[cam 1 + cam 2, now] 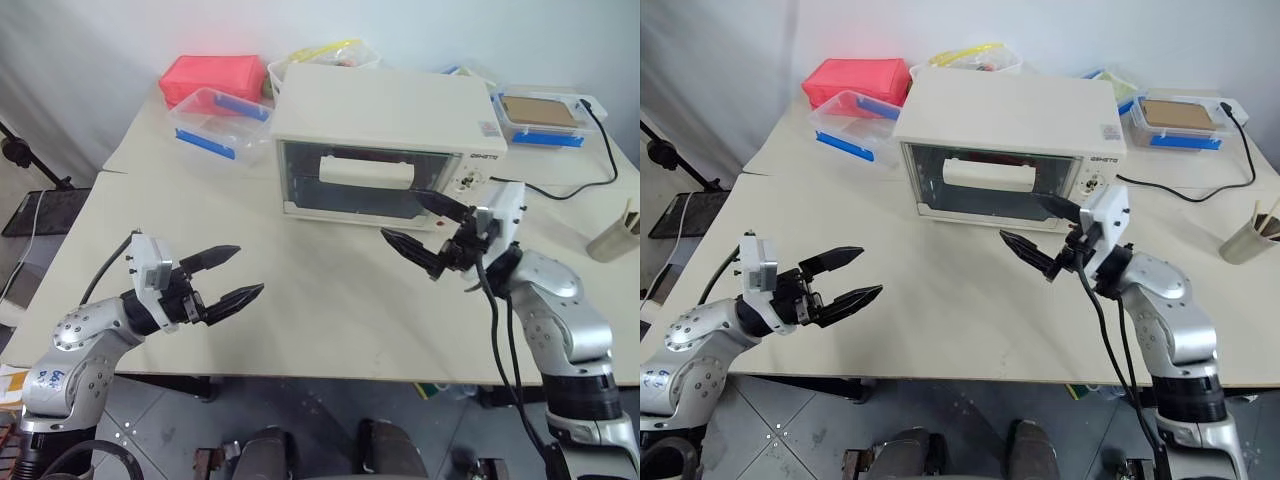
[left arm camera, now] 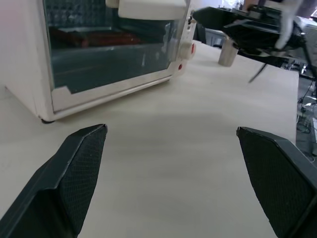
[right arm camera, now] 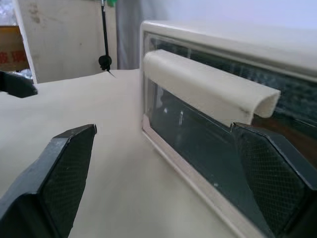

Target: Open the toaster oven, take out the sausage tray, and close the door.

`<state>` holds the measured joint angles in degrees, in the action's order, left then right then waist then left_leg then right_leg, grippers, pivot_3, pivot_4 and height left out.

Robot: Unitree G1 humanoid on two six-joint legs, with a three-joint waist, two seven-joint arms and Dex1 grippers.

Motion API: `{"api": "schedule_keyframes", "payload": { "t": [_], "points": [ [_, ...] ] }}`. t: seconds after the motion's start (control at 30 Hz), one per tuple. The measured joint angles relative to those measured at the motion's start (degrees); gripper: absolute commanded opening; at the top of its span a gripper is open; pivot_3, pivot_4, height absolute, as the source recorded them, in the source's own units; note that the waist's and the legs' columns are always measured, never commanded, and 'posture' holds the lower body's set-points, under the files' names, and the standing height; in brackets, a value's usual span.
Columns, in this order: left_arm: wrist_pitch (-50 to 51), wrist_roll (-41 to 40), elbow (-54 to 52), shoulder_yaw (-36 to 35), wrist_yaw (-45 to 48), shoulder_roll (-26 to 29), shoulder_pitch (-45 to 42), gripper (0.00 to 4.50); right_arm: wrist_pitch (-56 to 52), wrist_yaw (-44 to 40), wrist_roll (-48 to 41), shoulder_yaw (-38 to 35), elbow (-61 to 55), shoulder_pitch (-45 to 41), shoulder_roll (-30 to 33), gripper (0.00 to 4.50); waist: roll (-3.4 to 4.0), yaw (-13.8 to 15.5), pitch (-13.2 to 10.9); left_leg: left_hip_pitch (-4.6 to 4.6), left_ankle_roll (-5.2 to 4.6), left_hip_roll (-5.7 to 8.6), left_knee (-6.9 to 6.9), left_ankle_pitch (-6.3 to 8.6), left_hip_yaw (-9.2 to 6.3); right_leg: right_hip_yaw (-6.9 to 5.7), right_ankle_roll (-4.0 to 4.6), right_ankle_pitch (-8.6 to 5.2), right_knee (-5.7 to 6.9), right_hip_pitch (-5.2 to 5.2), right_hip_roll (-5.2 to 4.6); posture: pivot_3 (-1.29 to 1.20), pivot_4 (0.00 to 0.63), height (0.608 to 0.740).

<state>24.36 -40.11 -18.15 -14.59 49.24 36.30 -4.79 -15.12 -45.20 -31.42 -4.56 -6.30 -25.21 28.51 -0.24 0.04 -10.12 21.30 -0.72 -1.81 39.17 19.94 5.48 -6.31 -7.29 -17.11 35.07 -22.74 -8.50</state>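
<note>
The cream-white toaster oven [image 1: 380, 120] stands at the middle back of the table. Its glass door [image 1: 345, 195] is closed, with the white bar handle [image 3: 208, 87] across its upper part. Through the glass the sausage tray [image 2: 94, 37] shows dimly as reddish shapes inside. My right gripper [image 1: 400, 216] is open and hangs just in front of the door's right end, a little below the handle and not touching it. My left gripper [image 1: 250, 270] is open and empty. It sits over the bare table at the front left, well away from the oven.
Clear plastic boxes with blue clips [image 1: 215, 120] and a red box [image 1: 210, 75] sit at the oven's back left. Another clear box [image 1: 540, 120] is at the back right. A black cord [image 1: 590, 175] runs across the table on the right, near a cup [image 1: 615, 238].
</note>
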Motion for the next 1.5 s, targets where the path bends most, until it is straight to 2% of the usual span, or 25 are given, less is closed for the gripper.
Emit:
{"api": "schedule_keyframes", "payload": {
  "t": [0.17, 0.37, 0.7, 0.8, 1.0, 1.07, 1.2, 1.33, 1.5],
  "points": [
    [0.2, 0.0, -0.4, 0.7, -0.7, -0.3, -0.1, 4.45, 1.0, 0.3, 2.0, 0.5, 6.4, -5.8, -2.7, 4.50, 0.00, -0.3, 0.0, 0.01, -0.07, 0.04, 0.01, 0.04, 0.13, 0.01, -0.04, 0.02, -0.08, -0.01, -0.02, 0.00, 0.150, 0.740],
    [0.2, 0.0, -1.3, 1.5, -1.2, -0.7, 0.1, 4.45, 1.7, -1.4, 2.3, 0.3, 7.6, -6.8, -4.3, 4.50, 0.03, -0.3, 0.0, 0.00, 0.06, -0.01, 0.01, -0.05, 0.16, 0.02, -0.04, 0.02, -0.07, -0.02, 0.01, 0.00, 0.150, 0.740],
    [3.3, -1.7, 3.1, 1.1, -1.7, -1.5, -4.7, 4.45, 6.3, -11.3, 5.1, 2.1, 2.4, 1.0, 1.3, 4.50, 0.03, -0.6, 0.0, -0.05, 0.08, -0.07, -0.03, -0.06, 0.25, 0.04, -0.04, 0.02, -0.06, -0.04, 0.05, 0.00, 0.150, 0.740],
    [4.5, -3.0, 7.1, -1.0, -1.2, -0.6, -8.2, 3.90, 6.5, -11.7, 5.5, 2.1, 1.7, 2.0, 1.5, 4.50, 0.03, -0.5, 0.0, -0.05, 0.08, -0.07, 0.00, -0.06, 0.26, 0.04, -0.04, 0.02, -0.07, -0.04, 0.06, 0.00, 0.150, 0.740],
    [4.3, -3.5, 15.9, -3.3, 1.0, 0.5, -17.6, 2.07, 7.3, -11.4, 6.2, 1.8, 1.0, 2.6, 1.6, 4.50, 0.01, -0.2, 0.0, -0.03, 0.08, -0.04, 0.00, -0.06, 0.26, 0.02, -0.04, 0.02, -0.07, -0.04, 0.06, 0.00, 0.150, 0.740],
    [2.1, -1.5, 20.0, -2.0, 1.3, -0.6, -21.8, 1.40, 7.6, -11.3, 6.4, 1.7, 0.9, 2.9, 1.6, 4.50, 0.00, -0.2, 0.0, -0.03, 0.09, -0.02, 0.01, -0.06, 0.44, 0.01, -0.04, 0.02, -0.07, -0.04, 0.07, 0.00, 0.150, 0.740],
    [-6.0, 5.0, 32.9, 2.0, 1.0, -7.0, -33.1, 0.14, 7.9, -11.0, 7.0, 1.8, 0.8, 2.9, 1.7, 4.50, -0.06, -0.1, -0.1, -0.02, 0.09, 0.01, 0.05, -0.10, 0.69, -0.05, -0.06, 0.03, -0.07, 0.03, 0.07, 0.00, 0.150, 0.740],
    [-12.7, 9.5, 42.7, 4.4, 1.4, -11.8, -39.5, 0.06, 8.5, -11.2, 7.1, 2.0, 0.6, 2.9, 1.7, 4.50, -0.10, -0.5, -0.1, -0.01, 0.09, -0.03, -0.06, -0.10, 0.77, -0.23, -0.06, 0.03, -0.12, -0.06, 0.10, 0.00, 0.150, 0.740],
    [-16.8, 12.2, 47.5, 6.0, 3.3, -15.2, -42.1, 0.06, 8.6, -11.1, 7.5, 1.9, 0.5, 2.9, 1.7, 4.50, -0.15, -0.3, -0.1, 0.01, 0.08, -0.03, 0.01, -0.09, 0.78, -0.24, -0.06, 0.03, -0.11, -0.05, 0.08, 0.00, 0.150, 0.740]
  ]
}}
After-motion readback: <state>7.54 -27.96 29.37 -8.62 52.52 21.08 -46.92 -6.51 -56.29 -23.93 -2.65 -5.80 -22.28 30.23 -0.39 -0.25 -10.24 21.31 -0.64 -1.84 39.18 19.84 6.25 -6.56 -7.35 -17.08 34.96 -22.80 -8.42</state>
